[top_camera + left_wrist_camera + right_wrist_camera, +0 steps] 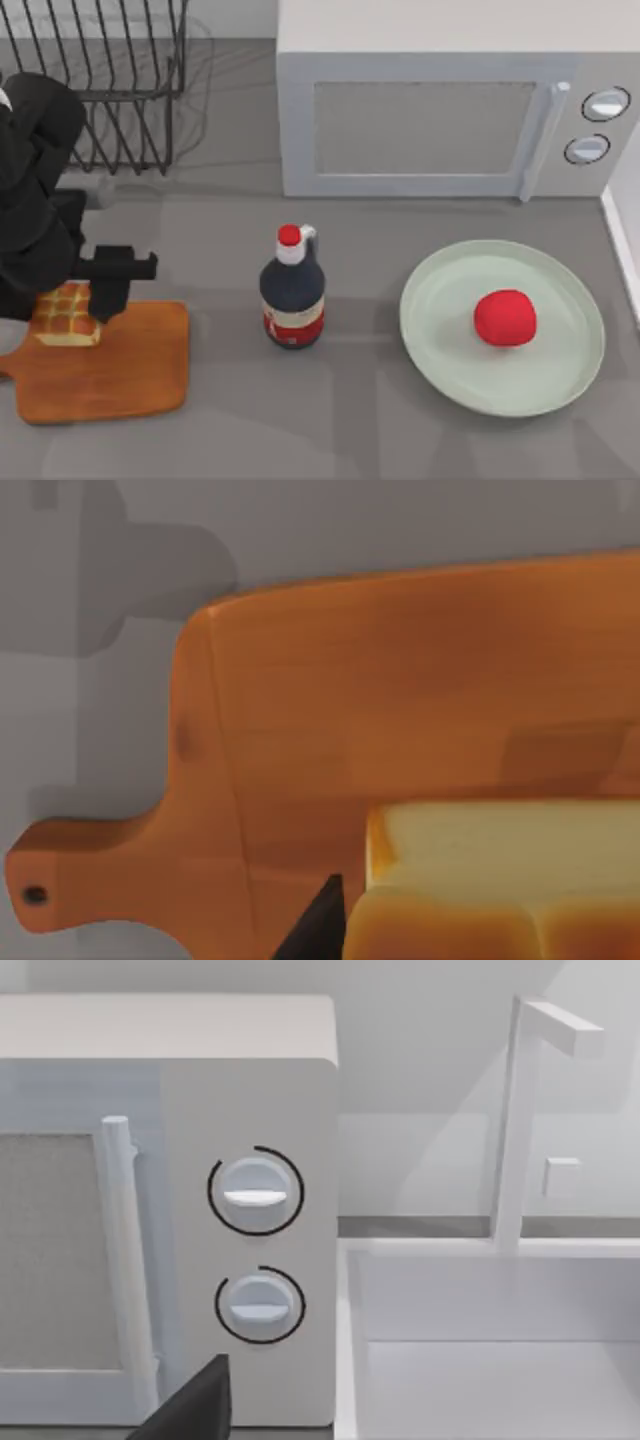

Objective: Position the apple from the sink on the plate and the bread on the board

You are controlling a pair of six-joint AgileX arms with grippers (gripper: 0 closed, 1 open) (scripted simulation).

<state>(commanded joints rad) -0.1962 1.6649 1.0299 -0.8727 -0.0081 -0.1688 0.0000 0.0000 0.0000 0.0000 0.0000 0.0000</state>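
Note:
The golden-brown bread (pixel 66 312) is held above the far left corner of the orange-brown board (pixel 130 370), near its handle. My left gripper (pixel 70 300) straddles the bread from above, shut on it; one dark fingertip (pixel 315 930) presses its side in the left wrist view, where the bread (pixel 500 880) is held over the board (pixel 400 700). The red apple (pixel 505 318) sits on the mint-green plate (pixel 440 330) at the right. My right gripper (pixel 190 1410) hangs by the microwave (pixel 250 1210), facing the white sink (pixel 480 1360).
A dark bottle (pixel 291 295) with a red cap stands between board and plate. The microwave (pixel 430 110) fills the back. A wire dish rack (pixel 110 80) stands at the back left. The sink's rim (pixel 625 230) runs along the right edge, with a white tap (pixel 520 1120).

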